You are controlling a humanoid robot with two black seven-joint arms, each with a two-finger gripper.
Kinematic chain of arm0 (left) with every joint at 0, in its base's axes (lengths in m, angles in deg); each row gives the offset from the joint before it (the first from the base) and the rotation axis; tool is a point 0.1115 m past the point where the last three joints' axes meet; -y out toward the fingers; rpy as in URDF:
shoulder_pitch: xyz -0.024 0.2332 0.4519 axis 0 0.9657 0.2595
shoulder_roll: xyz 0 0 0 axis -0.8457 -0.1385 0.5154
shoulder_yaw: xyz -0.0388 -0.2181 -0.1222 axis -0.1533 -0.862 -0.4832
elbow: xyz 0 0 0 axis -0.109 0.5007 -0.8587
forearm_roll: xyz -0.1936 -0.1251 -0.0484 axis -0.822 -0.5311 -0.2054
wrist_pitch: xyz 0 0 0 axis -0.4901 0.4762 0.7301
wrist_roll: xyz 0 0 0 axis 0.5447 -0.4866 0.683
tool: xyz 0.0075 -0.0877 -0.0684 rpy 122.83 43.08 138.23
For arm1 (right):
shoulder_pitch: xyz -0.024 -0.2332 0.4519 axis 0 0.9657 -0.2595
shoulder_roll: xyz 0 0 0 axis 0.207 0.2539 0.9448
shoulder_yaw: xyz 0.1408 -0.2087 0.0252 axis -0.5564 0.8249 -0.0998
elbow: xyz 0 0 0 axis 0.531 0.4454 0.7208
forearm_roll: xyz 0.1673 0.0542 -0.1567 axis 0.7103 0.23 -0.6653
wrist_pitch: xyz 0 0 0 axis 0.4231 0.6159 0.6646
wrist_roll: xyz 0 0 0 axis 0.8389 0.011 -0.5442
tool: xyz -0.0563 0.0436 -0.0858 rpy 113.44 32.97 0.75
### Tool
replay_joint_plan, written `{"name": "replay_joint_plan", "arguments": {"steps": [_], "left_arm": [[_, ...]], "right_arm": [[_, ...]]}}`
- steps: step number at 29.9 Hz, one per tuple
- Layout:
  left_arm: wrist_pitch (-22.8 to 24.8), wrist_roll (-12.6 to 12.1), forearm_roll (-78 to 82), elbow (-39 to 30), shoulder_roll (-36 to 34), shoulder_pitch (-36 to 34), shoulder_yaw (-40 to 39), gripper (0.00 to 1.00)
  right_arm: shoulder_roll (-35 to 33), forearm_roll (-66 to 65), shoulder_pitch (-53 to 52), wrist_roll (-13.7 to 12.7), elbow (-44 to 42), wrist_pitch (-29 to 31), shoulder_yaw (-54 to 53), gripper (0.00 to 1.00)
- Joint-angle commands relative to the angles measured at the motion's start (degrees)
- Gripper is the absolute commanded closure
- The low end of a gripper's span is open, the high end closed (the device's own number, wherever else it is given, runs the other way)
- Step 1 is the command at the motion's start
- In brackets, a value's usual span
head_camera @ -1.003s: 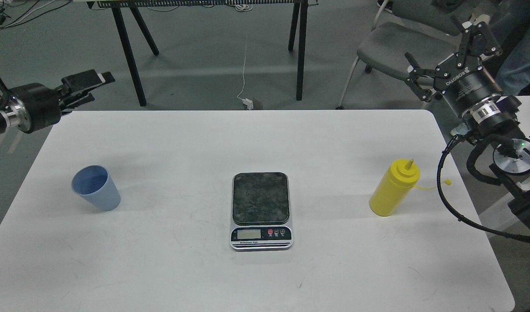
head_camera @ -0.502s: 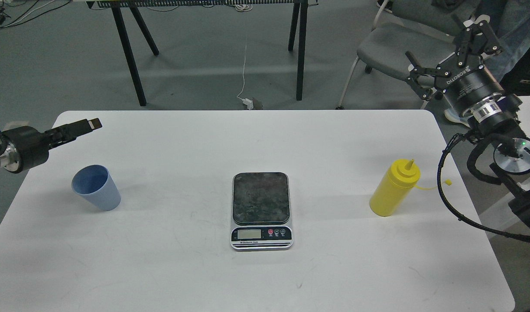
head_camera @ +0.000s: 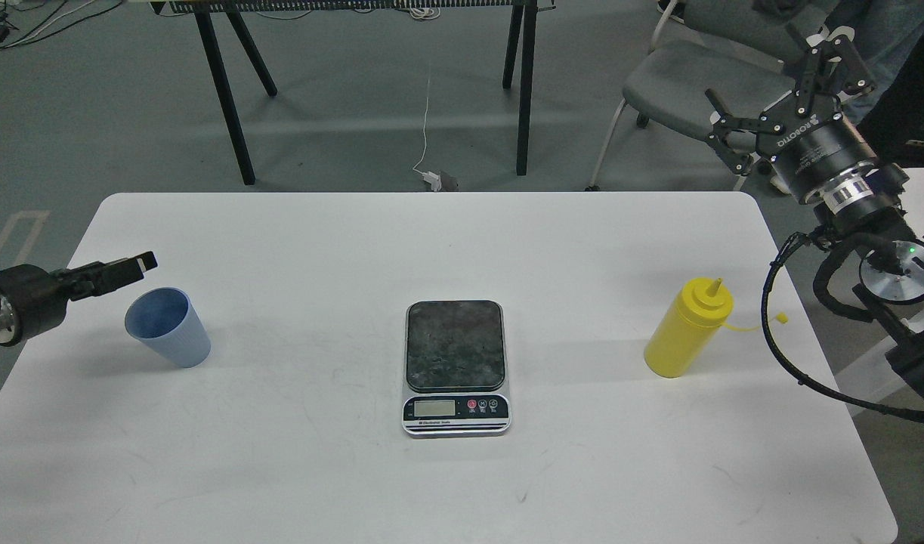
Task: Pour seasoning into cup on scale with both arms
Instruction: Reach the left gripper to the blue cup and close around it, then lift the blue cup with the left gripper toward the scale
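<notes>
A smooth white table [head_camera: 295, 468] with rounded corners carries three things, well apart in a row. At its middle sits the digital kitchen scale [head_camera: 455, 367], a flat square with a dark mottled platform and a silver-black front strip holding a pale LCD and small round buttons; nothing stands on it. To the left stands the light blue plastic tumbler [head_camera: 167, 327], tapered, handleless and upright, its mouth open. To the right stands the yellow squeeze bottle [head_camera: 688, 329], a smooth plastic cylinder with a conical nozzle, its small cap hanging off to the right on a thin tether. The left gripper [head_camera: 133, 267] hovers just left of and behind the tumbler's rim, apart from it; it is seen dark and edge-on, so I cannot tell how far it is open. The right gripper [head_camera: 779, 87], black and marked ROBOTIQ, is raised beyond the table's far right corner, its jointed fingers spread wide and holding nothing, well apart from the bottle.
</notes>
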Motion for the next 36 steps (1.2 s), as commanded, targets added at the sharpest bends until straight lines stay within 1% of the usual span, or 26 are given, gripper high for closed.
{"name": "replay_joint_plan", "arguments": {"steps": [1, 5, 12, 17, 24, 26, 29, 33, 35, 36], "left_arm": [[-2.6, 0.1, -0.2, 0.6, 0.3, 0.2, 3.8, 0.02], [-4.1, 0.1, -1.1, 1.5, 1.1, 0.3, 5.3, 0.02], [-4.2, 0.1, -0.9, 4.0, 4.2, 0.3, 5.4, 0.02], [-4.2, 0.1, -0.7, 6.0, 5.2, 0.4, 5.4, 0.02], [-4.4, 0.1, -0.6, 9.0, 6.1, 0.8, 5.5, 0.10], [-4.5, 0.1, -0.9, 9.6, 6.4, 1.3, 6.2, 0.16], [-6.4, 0.1, -0.7, 10.5, 6.5, 1.3, 7.6, 0.23], [-8.3, 0.1, -1.0, 10.9, 6.4, 1.2, 11.3, 0.36], [-8.7, 0.1, -1.0, 10.9, 6.3, 1.0, 11.4, 0.44], [-8.7, 0.1, -1.0, 10.9, 6.2, 1.1, 11.5, 0.50]], "right_arm": [[0.0, 0.0, 0.0, 0.0, 0.0, 0.0, -0.1, 0.00], [0.0, 0.0, 0.0, 0.0, 0.0, 0.0, 0.0, 0.00], [0.0, 0.0, 0.1, 0.0, 0.0, 0.0, 0.0, 0.00], [0.0, 0.0, 0.1, 0.0, 0.0, 0.0, 0.0, 0.00], [0.3, 0.0, 0.2, 0.0, 0.0, 0.0, 0.0, 0.00], [0.3, 0.0, 0.3, 0.0, 0.0, 0.0, 0.0, 0.00], [0.3, 0.0, 0.4, 0.0, 0.0, 0.0, 0.0, 0.00], [0.3, 0.0, 0.4, 0.0, 0.0, 0.0, 0.0, 0.00], [0.4, 0.0, 0.4, 0.0, -0.1, 0.0, 0.0, 0.00], [0.4, 0.0, 0.4, 0.0, -0.1, 0.0, 0.0, 0.00]]}}
